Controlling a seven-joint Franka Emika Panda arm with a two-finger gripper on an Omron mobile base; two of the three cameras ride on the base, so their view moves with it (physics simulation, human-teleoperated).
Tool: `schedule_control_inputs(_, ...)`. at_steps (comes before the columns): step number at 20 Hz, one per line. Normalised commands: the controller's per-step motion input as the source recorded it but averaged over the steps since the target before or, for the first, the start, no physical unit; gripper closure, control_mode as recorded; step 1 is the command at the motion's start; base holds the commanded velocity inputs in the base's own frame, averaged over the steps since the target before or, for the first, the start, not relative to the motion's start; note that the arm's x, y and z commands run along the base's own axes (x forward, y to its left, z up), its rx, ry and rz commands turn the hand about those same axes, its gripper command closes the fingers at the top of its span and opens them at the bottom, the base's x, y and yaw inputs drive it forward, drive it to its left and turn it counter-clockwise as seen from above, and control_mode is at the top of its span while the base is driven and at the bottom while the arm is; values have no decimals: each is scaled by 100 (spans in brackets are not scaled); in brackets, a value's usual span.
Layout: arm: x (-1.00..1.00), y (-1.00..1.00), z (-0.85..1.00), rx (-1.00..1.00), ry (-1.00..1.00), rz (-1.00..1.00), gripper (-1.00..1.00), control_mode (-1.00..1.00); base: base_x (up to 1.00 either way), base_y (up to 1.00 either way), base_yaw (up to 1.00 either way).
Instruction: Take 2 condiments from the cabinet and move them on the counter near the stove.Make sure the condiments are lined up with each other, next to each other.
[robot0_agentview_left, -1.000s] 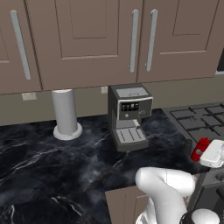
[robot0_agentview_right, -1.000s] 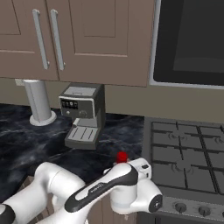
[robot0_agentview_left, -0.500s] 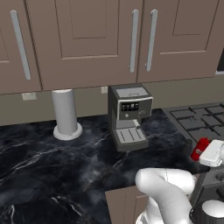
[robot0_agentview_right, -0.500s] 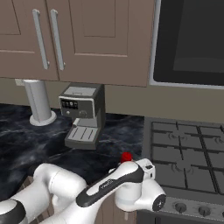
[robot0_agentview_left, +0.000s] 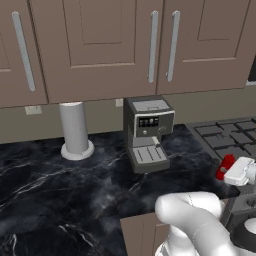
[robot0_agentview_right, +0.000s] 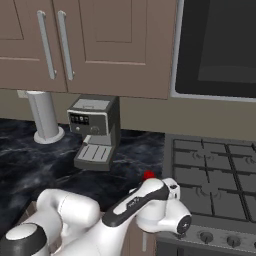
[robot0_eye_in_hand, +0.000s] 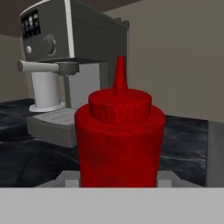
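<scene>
Red squeeze bottle is sitting clamped in the tool low over the black tabletop, between the coffee machine and the stove, so one condiment is nearing placement while the second, I judge, is waiting in the cabinet.

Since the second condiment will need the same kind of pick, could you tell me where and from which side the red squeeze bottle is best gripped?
Grip the red squeeze bottle across its wide, straight body, coming in level from the side. It stands upright, and its cap narrows to a thin cone that gives little hold.
</scene>
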Motion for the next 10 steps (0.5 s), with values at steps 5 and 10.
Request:
schedule_control_inputs(5,12,-18,-28,0,0,0,100,-100,0,0,0)
schedule_control_inputs(10,19,-11,-21,0,-2,0,100,-100,0,0,0)
